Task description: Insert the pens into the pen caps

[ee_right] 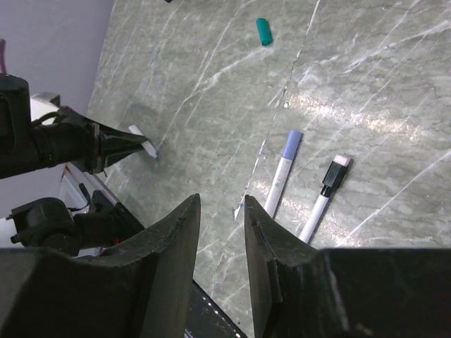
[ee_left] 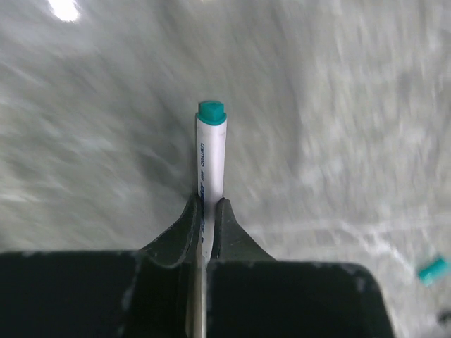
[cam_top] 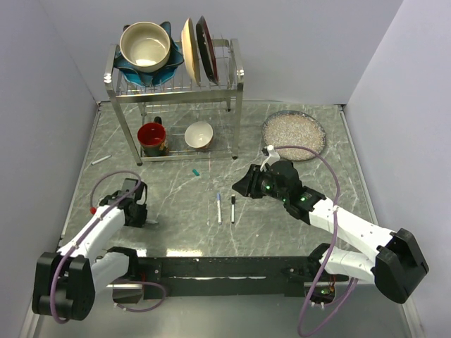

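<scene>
One teal pen (ee_left: 211, 158) sits clamped in the left gripper (ee_left: 206, 208); the right gripper (ee_right: 222, 211) stands apart-jawed, empty. The narrow grip may let the pen pivot against the teal cap (ee_right: 263, 31), causing misalignment.

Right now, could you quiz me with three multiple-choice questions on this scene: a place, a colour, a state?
1. Where is the teal cap? A in the left jaws; B on the table, before the dish rack; C between the right jaws.
2. What colour is the end of the pen that the left jaws hold? A teal; B red; C black.
3. How do the right jaws stand? A shut on a pen; B open, empty; C shut, empty.
Answers: B, it lies on bare marble; A, the wrist view shows a teal end; B, a gap with nothing in it.
</scene>
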